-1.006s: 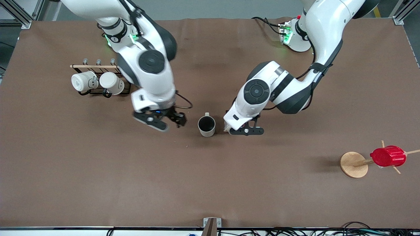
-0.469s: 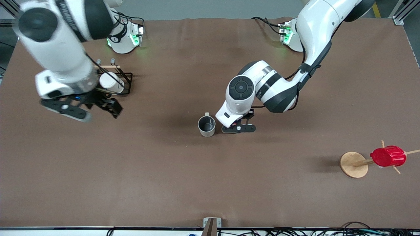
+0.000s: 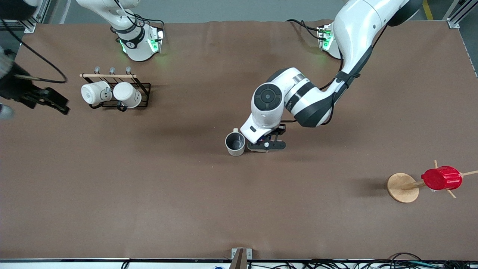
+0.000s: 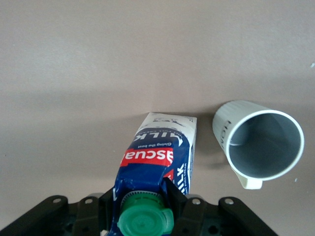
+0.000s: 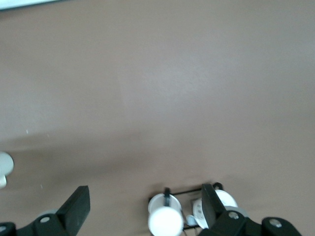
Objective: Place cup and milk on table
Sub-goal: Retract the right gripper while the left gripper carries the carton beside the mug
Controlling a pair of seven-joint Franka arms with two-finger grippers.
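Front view showed the cup (image 3: 235,144) upright mid-table (image 3: 186,194), the left gripper (image 3: 267,145) just beside it, the right gripper (image 3: 46,99) spread empty at the table's right-arm edge. Left wrist view showed its fingers (image 4: 170,189) clamped on the milk (image 4: 157,167). Right wrist view showed only empty prongs (image 5: 78,204).

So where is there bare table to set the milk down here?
Bare table spreads from the cup toward the front camera, and between cup and mug rack. It is crowded right beside the cup, where the left gripper holds the milk. The right gripper waits, fingers open.
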